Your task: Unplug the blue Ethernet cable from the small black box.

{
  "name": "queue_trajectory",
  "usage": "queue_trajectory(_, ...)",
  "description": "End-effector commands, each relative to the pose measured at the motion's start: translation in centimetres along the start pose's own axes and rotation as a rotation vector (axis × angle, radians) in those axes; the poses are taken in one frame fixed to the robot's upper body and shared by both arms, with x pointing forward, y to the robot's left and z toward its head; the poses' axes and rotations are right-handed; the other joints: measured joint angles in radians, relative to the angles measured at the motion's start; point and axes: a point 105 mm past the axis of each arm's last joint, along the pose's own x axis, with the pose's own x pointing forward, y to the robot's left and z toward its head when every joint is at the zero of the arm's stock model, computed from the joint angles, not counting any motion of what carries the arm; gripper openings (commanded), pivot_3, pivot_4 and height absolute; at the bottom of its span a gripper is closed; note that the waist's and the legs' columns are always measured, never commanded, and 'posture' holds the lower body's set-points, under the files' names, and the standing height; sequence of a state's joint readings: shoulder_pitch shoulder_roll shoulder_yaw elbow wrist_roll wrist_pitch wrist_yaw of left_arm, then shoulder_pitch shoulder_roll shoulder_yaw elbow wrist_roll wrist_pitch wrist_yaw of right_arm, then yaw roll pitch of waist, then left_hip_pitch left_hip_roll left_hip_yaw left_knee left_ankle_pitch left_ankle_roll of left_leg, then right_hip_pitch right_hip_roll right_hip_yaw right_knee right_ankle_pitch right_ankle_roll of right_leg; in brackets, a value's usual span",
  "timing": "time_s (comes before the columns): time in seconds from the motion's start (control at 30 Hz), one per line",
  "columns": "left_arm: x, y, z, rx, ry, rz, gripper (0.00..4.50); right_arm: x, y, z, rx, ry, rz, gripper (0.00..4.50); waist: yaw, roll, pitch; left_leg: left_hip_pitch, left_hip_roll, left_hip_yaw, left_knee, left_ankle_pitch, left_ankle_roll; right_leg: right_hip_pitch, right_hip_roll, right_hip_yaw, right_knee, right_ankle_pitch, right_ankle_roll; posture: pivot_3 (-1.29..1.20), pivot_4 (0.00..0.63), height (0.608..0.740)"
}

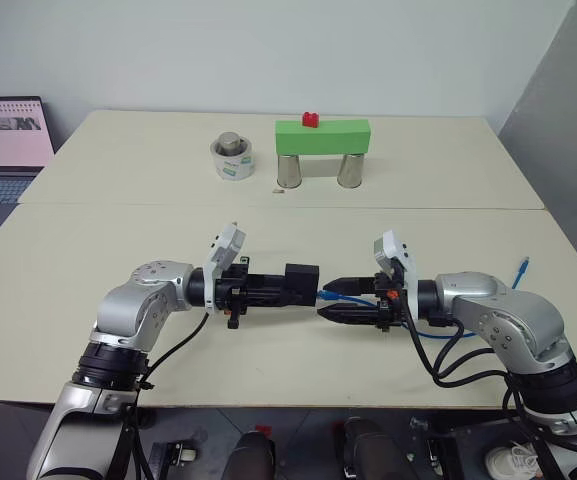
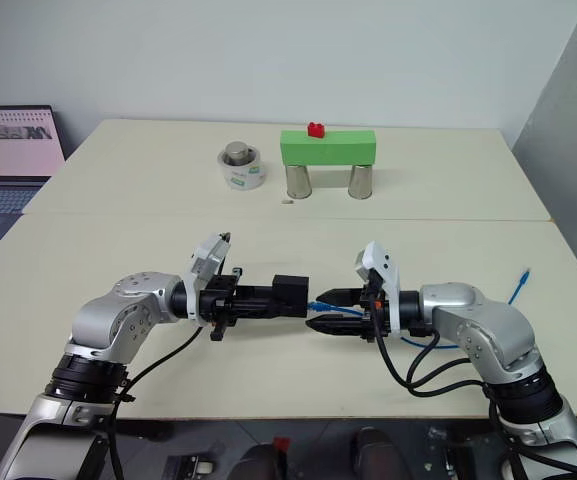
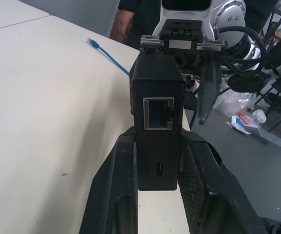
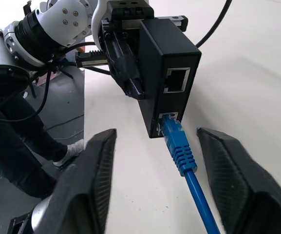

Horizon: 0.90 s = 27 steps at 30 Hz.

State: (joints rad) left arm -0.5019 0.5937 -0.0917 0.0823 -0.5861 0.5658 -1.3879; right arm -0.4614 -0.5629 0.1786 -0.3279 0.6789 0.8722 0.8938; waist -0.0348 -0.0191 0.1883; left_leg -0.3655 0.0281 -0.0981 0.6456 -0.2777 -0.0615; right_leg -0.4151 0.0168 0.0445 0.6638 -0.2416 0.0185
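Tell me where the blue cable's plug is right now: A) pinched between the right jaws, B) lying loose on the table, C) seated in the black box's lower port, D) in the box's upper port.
C: the right wrist view shows the blue Ethernet cable plugged into the lower port of the small black box, with the right gripper jaws open either side, not touching it.

**Four cameras around one small black box**

Both head views look forward and down over the table [image 1: 268,215], the arms entering at 7 and 5 o'clock. The left wrist view sits close behind the left gripper [image 3: 159,190], facing along its fingers at the small black box [image 3: 157,122]. The right wrist view sits close behind the right gripper [image 4: 167,180], facing the opposite way. All share the box and the blue Ethernet cable [image 4: 181,153].
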Motion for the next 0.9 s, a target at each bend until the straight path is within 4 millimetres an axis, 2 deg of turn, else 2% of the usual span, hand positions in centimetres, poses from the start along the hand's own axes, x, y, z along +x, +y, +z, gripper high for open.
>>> queue_trajectory(0.03,0.2,-0.7,0.6,0.055,0.004,-0.031,0.77,0.1,0.2,1.0,-0.039,-0.014,0.013,1.56,0.0,0.0,0.0,0.0,0.0,0.0,0.0,0.0,0.0,0.0,0.0,0.0,0.0,0.0,0.0,0.0,0.15,0.74)
queue_trajectory(0.2,0.3,-0.8,0.2,0.063,0.022,-0.04,0.77,0.1,0.2,0.9,-0.033,-0.006,0.018,0.31,0.0,0.0,0.0,0.0,0.0,0.0,0.0,0.0,0.0,0.0,0.0,0.0,0.0,0.0,0.0,0.0,0.15,0.74)
queue_trajectory(0.27,0.4,-0.9,0.1,0.065,0.025,-0.043,0.77,0.1,0.2,0.8,-0.034,-0.001,0.02,0.04,0.0,0.0,0.0,0.0,0.0,0.0,0.0,0.0,0.0,0.0,0.0,0.0,0.0,0.0,0.0,0.0,0.15,0.74)
queue_trajectory(0.67,0.4,-1.1,-0.4,0.067,0.039,-0.041,0.77,0.0,0.4,0.5,-0.035,0.033,0.038,0.04,0.0,0.0,0.0,0.0,0.0,0.0,0.0,0.0,0.0,0.0,0.0,0.0,0.0,0.0,0.0,0.0,0.15,0.74)
queue_trajectory(0.9,-2.1,0.6,-1.0,0.094,0.101,0.085,0.77,-1.8,-0.2,-0.6,-0.023,0.094,0.002,0.04,0.0,0.0,0.0,0.0,0.0,0.0,0.0,0.0,0.0,0.0,0.0,0.0,0.0,0.0,0.0,0.0,0.15,0.74)
